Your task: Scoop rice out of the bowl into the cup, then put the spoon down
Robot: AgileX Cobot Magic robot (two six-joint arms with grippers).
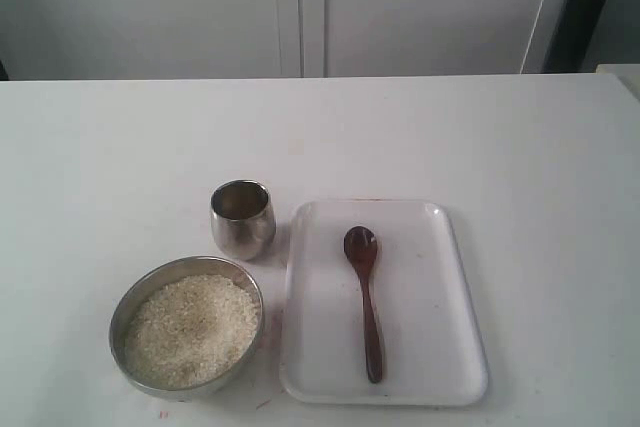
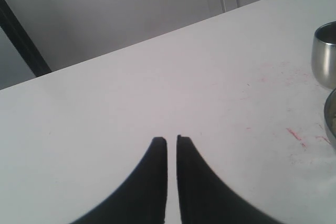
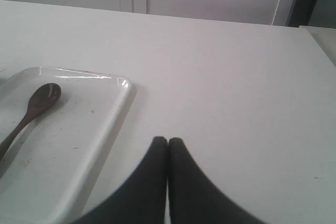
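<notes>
Spoon (image 1: 364,297) lies flat on the white tray (image 1: 440,347), right of the cup (image 1: 242,219) and the bowl (image 1: 125,312) of rice (image 1: 190,332). Right gripper (image 3: 168,141) is clenched empty over the tabletop (image 3: 236,77). Left gripper (image 2: 171,139) is open. That thin handle could skid when pinched, and the cup's small mouth invites spills.

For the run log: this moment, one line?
spoon: on tray | rice: in bowl | cup: upright | left gripper: open, empty | right gripper: shut, empty
</notes>
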